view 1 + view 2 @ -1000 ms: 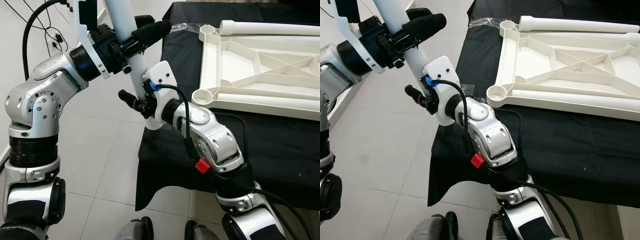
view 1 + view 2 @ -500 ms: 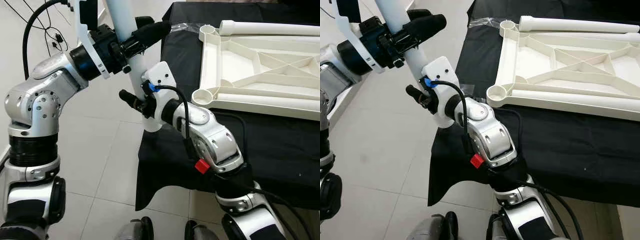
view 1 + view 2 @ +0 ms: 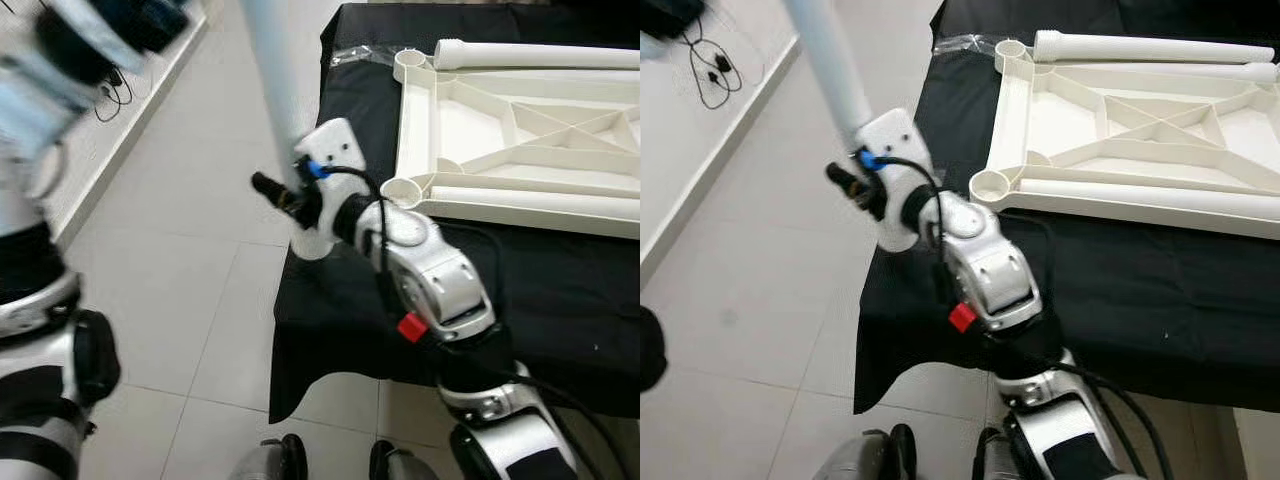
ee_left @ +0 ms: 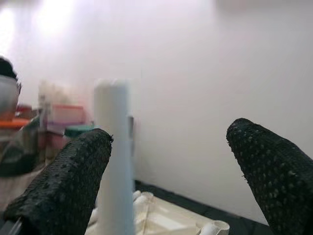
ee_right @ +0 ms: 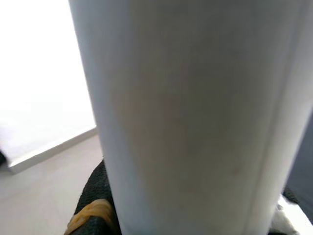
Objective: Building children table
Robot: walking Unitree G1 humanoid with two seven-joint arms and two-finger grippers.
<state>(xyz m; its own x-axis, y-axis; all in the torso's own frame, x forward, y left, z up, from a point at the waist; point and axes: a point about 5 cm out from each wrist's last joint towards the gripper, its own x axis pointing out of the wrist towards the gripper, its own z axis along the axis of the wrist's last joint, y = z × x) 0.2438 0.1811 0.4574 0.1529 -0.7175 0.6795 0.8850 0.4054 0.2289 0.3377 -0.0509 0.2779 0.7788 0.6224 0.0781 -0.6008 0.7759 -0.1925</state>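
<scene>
Right gripper (image 3: 285,205) is gripping the long white plastic table leg (image 3: 283,95), fingers pinching its lower part; one black fingertip is poking out toward 9 o'clock of the tube. The leg is rising toward 11 o'clock and its top end is cut off by the frame edge in the head views. In the right wrist view the leg (image 5: 195,117) is sitting too close to read any detail, with a black finger (image 5: 95,205) barely peeking out beneath it.

Left arm (image 3: 50,90) is smeared by motion blur at 10 o'clock. In the left wrist view the left gripper (image 4: 168,161) is showing its fingers spread wide, gripping nothing, the leg (image 4: 113,156) standing just beyond one fingertip.

The white ribbed plastic tabletop (image 3: 1120,130) is lying underside-up on the black cloth-covered table (image 3: 1120,300) at 2 o'clock, its right side cut off. Three more white legs (image 3: 1140,47) are lying along it.
</scene>
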